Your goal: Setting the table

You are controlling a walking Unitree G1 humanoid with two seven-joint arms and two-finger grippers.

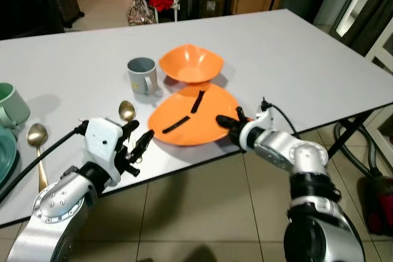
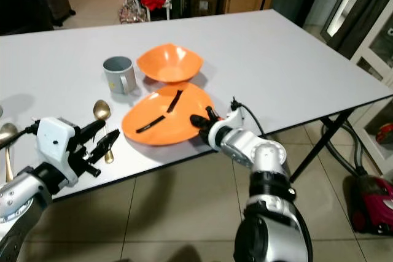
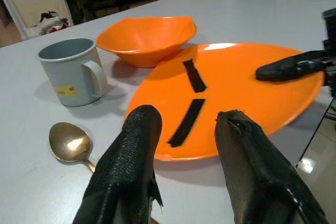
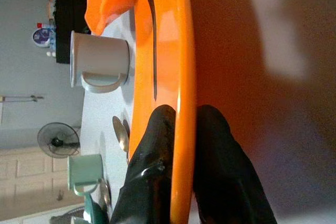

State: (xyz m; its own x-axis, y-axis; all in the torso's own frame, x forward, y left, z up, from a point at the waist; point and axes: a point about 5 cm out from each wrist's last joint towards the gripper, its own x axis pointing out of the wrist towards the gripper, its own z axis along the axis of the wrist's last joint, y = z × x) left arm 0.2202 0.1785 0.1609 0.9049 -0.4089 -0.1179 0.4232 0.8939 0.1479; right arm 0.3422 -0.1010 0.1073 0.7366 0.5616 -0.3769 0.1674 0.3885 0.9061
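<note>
An orange plate with two black strips on it is held up off the table near its front edge. My right gripper is shut on the plate's near right rim, one finger above and one below. An orange bowl stands just behind the plate, with a grey mug to its left. A gold spoon lies left of the plate. My left gripper hovers open over the table edge just in front of that spoon; its fingers point toward the plate.
Another gold spoon lies at the left, beside a pale green mug and a teal dish. The white table stretches bare to the right. Below the front edge is tiled floor.
</note>
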